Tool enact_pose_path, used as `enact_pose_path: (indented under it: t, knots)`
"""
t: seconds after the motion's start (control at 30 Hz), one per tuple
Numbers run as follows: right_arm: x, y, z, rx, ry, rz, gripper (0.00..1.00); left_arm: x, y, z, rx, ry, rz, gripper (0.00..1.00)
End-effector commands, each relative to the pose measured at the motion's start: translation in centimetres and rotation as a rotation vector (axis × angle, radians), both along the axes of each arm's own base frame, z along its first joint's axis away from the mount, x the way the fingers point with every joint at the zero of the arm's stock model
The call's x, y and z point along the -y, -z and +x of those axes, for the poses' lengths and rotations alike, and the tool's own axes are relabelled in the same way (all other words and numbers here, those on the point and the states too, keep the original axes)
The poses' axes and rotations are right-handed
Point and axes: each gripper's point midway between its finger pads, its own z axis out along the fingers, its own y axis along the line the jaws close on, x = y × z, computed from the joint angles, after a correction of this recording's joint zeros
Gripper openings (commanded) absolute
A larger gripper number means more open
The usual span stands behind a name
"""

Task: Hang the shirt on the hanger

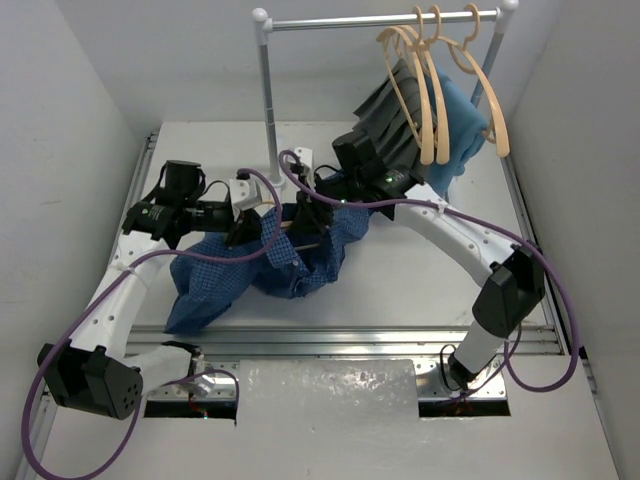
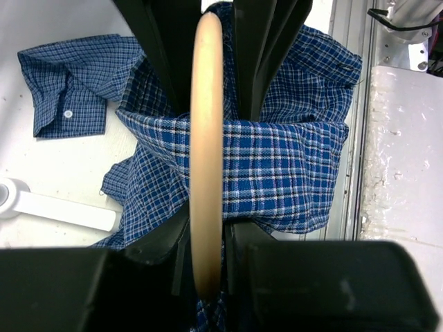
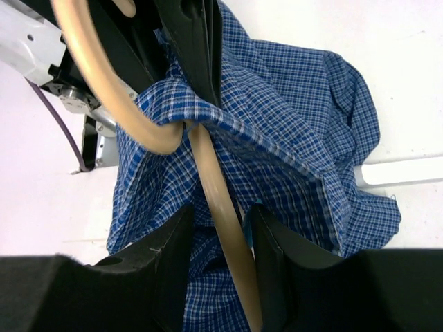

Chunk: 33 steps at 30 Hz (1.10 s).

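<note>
**Near edge.** Both arm bases are bolted at the front of the desk (image 1: 430,270). The arms reach inward and meet over the middle-left of it.

**Shirt** (image 1: 250,275). Blue checked cloth, bunched in a heap on the left-centre of the desk. Its upper part is lifted to where the two arms meet. One sleeve lies flat to the side, with its buttoned cuff (image 2: 66,114) on the bare surface. In the left wrist view a band of the cloth crosses behind the hanger. In the right wrist view a folded edge is draped over it.

**Hanger** (image 2: 206,138). Pale wood, held above the heap between the two arms and partly inside the shirt.

**Left end effector** (image 2: 206,238). Clenched on the hanger. Both fingers touch the wood, one on either side.

**Right end effector** (image 3: 225,238). It faces the left one from the opposite side. Its fingers sit close on either side of the hanger's arm, with checked cloth filling the narrow gaps. Whether they actually press on the wood or the cloth cannot be told.

**Far edge.**
- A white rack (image 1: 268,90) stands at the back of the desk, with a rail across its top.
- Further wooden hangers (image 1: 430,95) hang at the right end of the rail.
- A dark grey cloth (image 1: 385,105) hangs there too.
- A blue cloth (image 1: 465,120) hangs just beside the dark grey cloth.
</note>
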Motion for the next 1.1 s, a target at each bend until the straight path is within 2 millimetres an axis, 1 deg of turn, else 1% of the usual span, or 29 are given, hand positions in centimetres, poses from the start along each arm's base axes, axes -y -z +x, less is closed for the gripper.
enact_pose_path:
  t: [0.0, 0.07, 0.1, 0.13, 0.17, 0.23, 0.3, 0.33, 0.37, 0.4, 0.43, 0.47, 0.5, 0.53, 0.57, 0.6, 0.63, 0.67, 0.7, 0.77, 0.8, 0.83, 0.87, 0.9, 0.93, 0.97, 1.0, 1.03, 1.07]
  knots:
    - [-1.0, 0.0, -0.5, 0.031, -0.055, -0.012, 0.4, 0.9, -3.0, -0.1, 0.118, 0.058, -0.061, 0.0]
    - [-1.6, 0.9, -0.9, 0.038, -0.064, -0.038, 0.39, 1.1, -3.5, -0.2, 0.116, 0.067, -0.087, 0.0]
    - [-1.9, 1.5, -0.8, 0.036, -0.062, -0.05, 0.37, 1.3, -3.8, -0.2, 0.114, 0.077, -0.103, 0.0]
    - [-2.1, 1.6, -0.9, 0.035, -0.061, -0.046, 0.35, 1.4, -3.9, -0.3, 0.114, 0.08, -0.112, 0.0]
    - [-2.3, 1.5, -0.8, 0.026, -0.052, -0.036, 0.26, 1.6, -4.4, -0.1, 0.113, 0.076, -0.131, 0.0]
    - [-2.4, 1.1, -0.7, 0.034, -0.041, -0.023, 0.14, 1.7, -4.7, -0.1, 0.1, 0.067, -0.146, 0.0]
    - [-2.1, 1.0, -0.3, 0.046, -0.012, -0.028, 0.0, 1.5, -4.7, 0.4, 0.106, 0.044, -0.135, 0.0]
    - [-1.5, 0.8, -0.2, 0.067, 0.016, -0.037, 0.0, 1.5, -4.5, 0.5, 0.083, 0.022, -0.134, 0.0]
    - [-1.1, 0.7, 0.0, 0.083, 0.029, -0.036, 0.0, 1.2, -4.0, 1.2, 0.082, -0.017, -0.12, 0.17]
    - [-0.6, 0.6, 0.1, 0.09, 0.042, -0.035, 0.0, 1.1, -3.9, 1.5, 0.072, -0.038, -0.119, 0.3]
    - [0.1, -0.3, 0.1, 0.109, 0.061, -0.025, 0.0, 1.0, -3.6, 1.7, 0.051, -0.062, -0.122, 0.42]
    - [0.9, 0.3, 0.0, 0.087, 0.081, -0.037, 0.0, 1.0, -3.7, 2.1, 0.06, -0.072, -0.123, 0.71]
    - [1.8, 0.3, 0.5, 0.076, 0.112, -0.039, 0.0, 0.9, -3.5, 2.3, 0.054, -0.085, -0.121, 0.81]
    - [2.6, 0.8, 0.5, 0.058, 0.134, -0.049, 0.0, 0.9, -3.5, 2.3, 0.052, -0.087, -0.124, 0.92]
    - [3.4, 0.3, 0.5, 0.058, 0.16, -0.044, 0.0, 1.0, -3.6, 2.4, 0.054, -0.089, -0.128, 1.0]
    - [4.1, 0.4, 1.0, 0.059, 0.189, -0.052, 0.0, 1.0, -3.9, 2.6, 0.059, -0.09, -0.131, 0.99]
    - [4.8, 1.0, 1.0, 0.051, 0.207, -0.07, 0.0, 1.0, -4.1, 2.6, 0.063, -0.094, -0.132, 0.99]
    - [5.6, 1.2, 1.2, 0.056, 0.234, -0.089, 0.0, 1.0, -4.3, 2.8, 0.068, -0.096, -0.132, 1.0]
    - [6.3, 1.4, 1.7, 0.053, 0.258, -0.099, 0.0, 0.8, -5.0, 3.2, 0.086, -0.108, -0.128, 1.0]
    - [7.2, 1.7, 2.0, 0.037, 0.284, -0.118, 0.0, 0.5, -5.5, 3.7, 0.1, -0.129, -0.11, 1.0]
    - [7.6, 1.4, 2.1, 0.041, 0.298, -0.118, 0.0, 0.0, -6.4, 4.3, 0.135, -0.16, -0.087, 1.0]
    - [8.3, 1.1, 2.5, 0.038, 0.322, -0.114, 0.0, -0.4, -5.8, 4.2, 0.137, -0.159, -0.039, 1.0]
    - [8.9, 0.2, 2.9, 0.053, 0.343, -0.101, 0.0, -1.1, -6.2, 4.8, 0.163, -0.189, 0.007, 0.99]
    - [9.0, -0.2, 3.0, 0.059, 0.351, -0.094, 0.0, -1.7, -5.4, 4.8, 0.159, -0.194, 0.054, 0.99]
    - [9.1, -1.0, 3.1, 0.071, 0.359, -0.083, 0.0, -2.6, -3.5, 4.0, 0.149, -0.161, 0.148, 1.0]
    - [9.4, -1.4, 3.0, 0.072, 0.364, -0.086, 0.0, -3.4, -2.5, 4.0, 0.149, -0.166, 0.21, 1.0]
    - [9.5, -1.8, 2.9, 0.078, 0.363, -0.083, 0.0, -5.2, -0.5, 4.5, 0.131, -0.225, 0.31, 1.0]
    - [9.5, -2.3, 2.8, 0.084, 0.358, -0.082, 0.0, -6.1, 1.0, 4.6, 0.119, -0.251, 0.361, 1.0]
    - [9.4, -2.5, 2.7, 0.084, 0.351, -0.078, 0.0, -7.2, 1.4, 4.7, 0.135, -0.284, 0.412, 0.99]
